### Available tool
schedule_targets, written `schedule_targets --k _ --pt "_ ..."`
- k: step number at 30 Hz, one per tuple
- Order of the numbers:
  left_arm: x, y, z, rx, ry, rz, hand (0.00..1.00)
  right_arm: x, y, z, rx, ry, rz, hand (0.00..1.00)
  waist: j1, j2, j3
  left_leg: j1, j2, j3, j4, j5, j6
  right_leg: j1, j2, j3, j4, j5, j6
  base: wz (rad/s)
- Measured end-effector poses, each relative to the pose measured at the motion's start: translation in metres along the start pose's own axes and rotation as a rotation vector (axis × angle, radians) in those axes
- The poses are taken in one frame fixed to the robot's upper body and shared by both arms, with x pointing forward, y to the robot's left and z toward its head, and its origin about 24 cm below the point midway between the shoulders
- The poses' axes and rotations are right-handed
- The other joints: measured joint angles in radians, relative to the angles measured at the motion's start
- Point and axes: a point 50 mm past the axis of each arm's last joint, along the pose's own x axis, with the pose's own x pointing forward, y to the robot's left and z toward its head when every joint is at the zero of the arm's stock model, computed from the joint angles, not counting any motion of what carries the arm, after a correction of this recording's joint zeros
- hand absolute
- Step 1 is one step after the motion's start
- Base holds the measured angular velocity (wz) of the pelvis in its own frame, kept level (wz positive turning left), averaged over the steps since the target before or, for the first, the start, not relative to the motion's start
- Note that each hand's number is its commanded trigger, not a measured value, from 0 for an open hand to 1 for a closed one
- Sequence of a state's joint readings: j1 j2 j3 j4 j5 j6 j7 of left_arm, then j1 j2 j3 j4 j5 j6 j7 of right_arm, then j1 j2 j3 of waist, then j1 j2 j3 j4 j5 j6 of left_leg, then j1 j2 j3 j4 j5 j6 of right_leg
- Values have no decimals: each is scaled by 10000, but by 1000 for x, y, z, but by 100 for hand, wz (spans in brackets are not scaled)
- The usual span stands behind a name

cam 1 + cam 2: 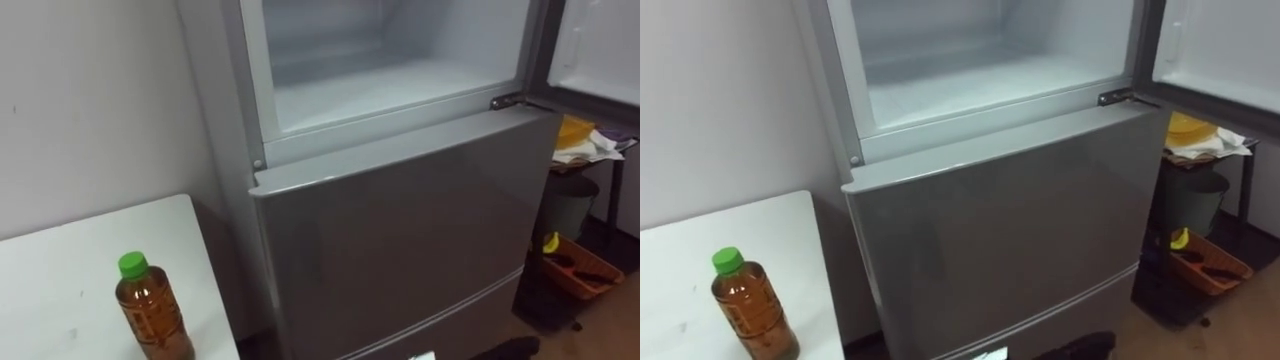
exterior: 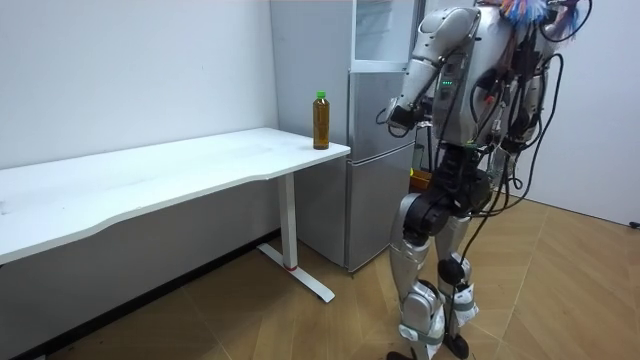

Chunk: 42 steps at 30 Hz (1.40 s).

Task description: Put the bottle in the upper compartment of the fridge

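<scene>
A bottle of amber drink with a green cap stands upright on the corner of the white table, just left of the fridge. The same bottle rests at the table end nearest the fridge in the room view. The upper fridge compartment is open and bare inside, and its door is swung out to the right. I stand facing the fridge. My left hand hangs raised in front of the fridge, apart from the bottle and holding nothing.
The lower fridge door is closed. Right of the fridge stands a dark rack with a yellow thing and papers, a dark bin below it, and an orange tray on its dark bottom shelf.
</scene>
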<state>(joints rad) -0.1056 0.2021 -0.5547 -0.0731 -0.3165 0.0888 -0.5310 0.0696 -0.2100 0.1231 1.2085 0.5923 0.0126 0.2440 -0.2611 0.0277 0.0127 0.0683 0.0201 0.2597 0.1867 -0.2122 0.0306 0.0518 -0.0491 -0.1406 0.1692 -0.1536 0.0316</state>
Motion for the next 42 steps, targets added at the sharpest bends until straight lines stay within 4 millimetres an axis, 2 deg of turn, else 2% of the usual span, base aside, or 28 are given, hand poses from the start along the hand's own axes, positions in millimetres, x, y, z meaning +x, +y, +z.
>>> schedule_targets --k 2,4,10,16,22,28,38,42 --pt "-9 1 -15 -381 513 333 0 0 2 -3 -37 55 27 0 230 -128 -43 21 15 -2 14 17 -25 9 14 6 13 2 -16 -2" --pt "-26 3 -34 -701 1202 1086 0 1 5 -6 -154 123 96 0 509 -272 -87 4 41 -4 37 20 -35 6 39 -2 -8 7 -38 0" --pt "-55 13 -56 -1014 2008 2839 0 0 4 -6 -408 133 75 0 1107 -311 -80 -27 49 -180 16 21 -30 28 -4 -138 -7 -8 -32 6" --pt "-94 18 -98 -1094 4079 4815 0 0 4 -7 -851 134 160 0 1569 -349 -56 -54 10 -250 7 22 -44 59 -10 -286 -2 -69 -59 6" --pt "-128 8 -131 -1636 5439 6258 0 -1 5 -7 -874 98 351 0 1619 -383 -52 -166 -24 -588 123 15 -69 184 -40 -626 -30 -147 -68 18" --pt "-160 -8 -171 -2145 7482 7456 0 -2 6 -13 -859 176 576 0 1878 -375 -61 -51 -35 -724 141 -10 -108 353 -46 -795 -13 -258 -75 8" --pt "-196 -37 -206 -3328 9250 9481 0 -4 5 -20 -787 185 501 0 2122 -355 -97 -48 -44 -783 85 -3 -123 352 -54 -843 -27 -276 -89 1" --pt "-217 -53 -217 -4447 9856 10995 0 -4 6 -23 -522 181 396 0 2146 -403 -124 -4 -63 -856 90 -3 -123 455 -60 -906 -56 -276 -89 5"
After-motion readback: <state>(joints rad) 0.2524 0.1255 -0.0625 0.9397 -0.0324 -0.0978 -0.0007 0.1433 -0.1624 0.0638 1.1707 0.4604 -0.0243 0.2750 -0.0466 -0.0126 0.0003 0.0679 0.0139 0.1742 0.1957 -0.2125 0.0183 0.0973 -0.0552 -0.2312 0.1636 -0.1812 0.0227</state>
